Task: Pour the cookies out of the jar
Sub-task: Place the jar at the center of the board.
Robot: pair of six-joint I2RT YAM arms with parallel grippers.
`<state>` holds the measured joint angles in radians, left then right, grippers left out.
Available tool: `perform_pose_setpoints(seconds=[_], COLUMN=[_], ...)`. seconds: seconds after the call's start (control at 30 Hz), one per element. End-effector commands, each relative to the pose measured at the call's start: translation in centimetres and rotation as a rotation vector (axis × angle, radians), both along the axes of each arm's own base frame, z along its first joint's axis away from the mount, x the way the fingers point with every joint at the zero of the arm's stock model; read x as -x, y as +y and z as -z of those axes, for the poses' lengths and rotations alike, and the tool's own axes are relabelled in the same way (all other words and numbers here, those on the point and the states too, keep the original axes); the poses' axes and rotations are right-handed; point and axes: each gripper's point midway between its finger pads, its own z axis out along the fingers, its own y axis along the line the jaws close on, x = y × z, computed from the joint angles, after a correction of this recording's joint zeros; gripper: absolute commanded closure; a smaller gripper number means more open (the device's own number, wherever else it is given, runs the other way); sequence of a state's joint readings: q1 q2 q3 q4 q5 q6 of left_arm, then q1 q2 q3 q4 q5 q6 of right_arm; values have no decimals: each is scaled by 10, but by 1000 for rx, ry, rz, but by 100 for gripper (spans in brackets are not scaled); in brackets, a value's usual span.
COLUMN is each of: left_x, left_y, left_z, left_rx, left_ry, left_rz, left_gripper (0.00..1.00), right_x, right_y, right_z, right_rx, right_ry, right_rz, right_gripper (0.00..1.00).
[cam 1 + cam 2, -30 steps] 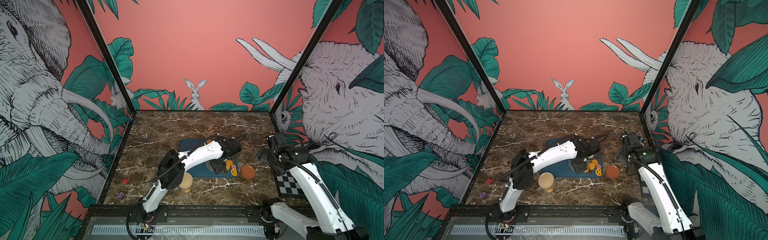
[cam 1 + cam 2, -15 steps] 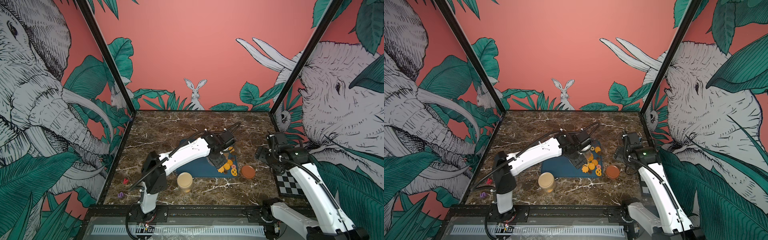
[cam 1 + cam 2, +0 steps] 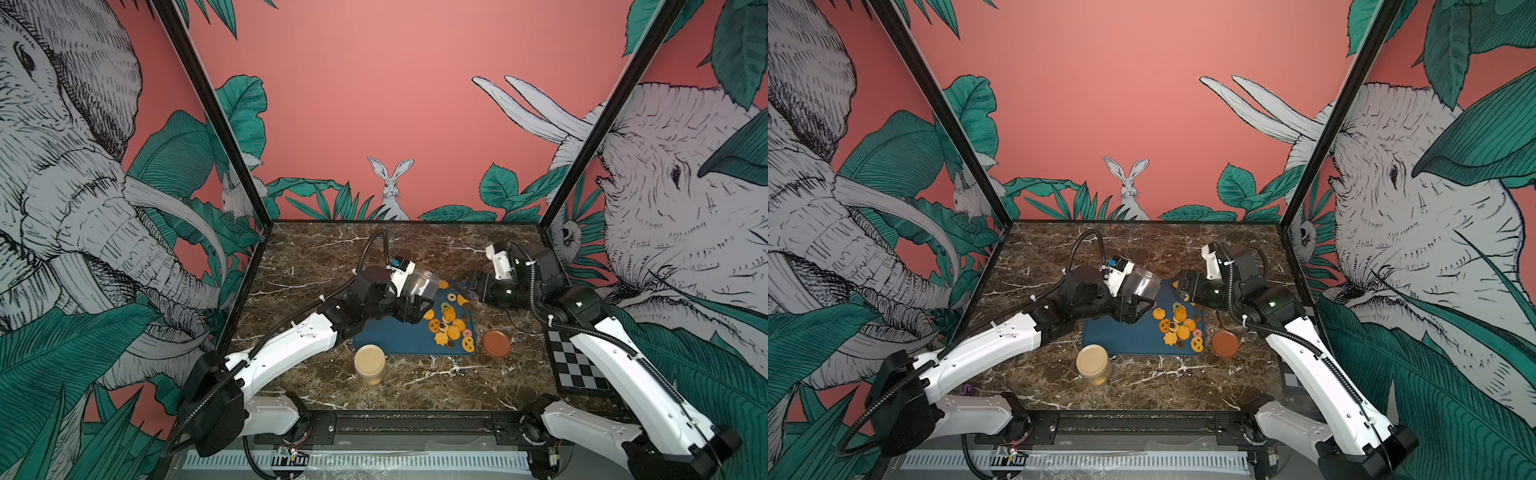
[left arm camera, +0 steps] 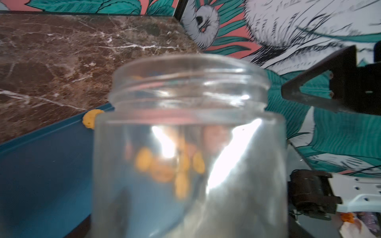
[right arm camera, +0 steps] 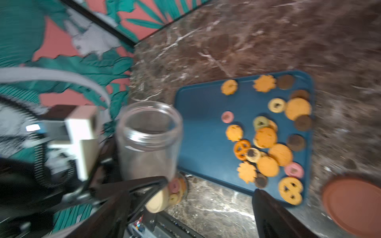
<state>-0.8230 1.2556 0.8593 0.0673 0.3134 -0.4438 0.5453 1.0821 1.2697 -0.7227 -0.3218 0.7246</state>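
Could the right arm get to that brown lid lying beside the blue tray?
Probably yes. The brown lid lies uncovered beside the blue tray, and the right claw hangs open and empty nearby, with nothing between them.

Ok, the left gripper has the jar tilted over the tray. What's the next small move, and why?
Probably roll the left gripper back to bring the jar upright. The jar looks empty in the right wrist view, though it is blurred, and the cookies already lie scattered on the blue tray, so further tipping seems to gain nothing.
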Motion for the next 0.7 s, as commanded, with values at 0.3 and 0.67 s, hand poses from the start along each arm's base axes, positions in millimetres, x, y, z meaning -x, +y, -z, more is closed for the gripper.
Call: perform_pose_setpoints(seconds=[0.3, 0.67], left_x=[75, 71], left_y=[-7, -1], left_z=[-124, -115], left_rx=[382, 308], left_ry=[-363, -403], left_rz=[410, 390], left_gripper=[100, 100], right_x=[6, 21], right_y=[64, 76], right_z=[-49, -32], right_rx=[1, -33], right_ry=[-128, -88], right_rz=[-205, -249], right_gripper=[0, 1])
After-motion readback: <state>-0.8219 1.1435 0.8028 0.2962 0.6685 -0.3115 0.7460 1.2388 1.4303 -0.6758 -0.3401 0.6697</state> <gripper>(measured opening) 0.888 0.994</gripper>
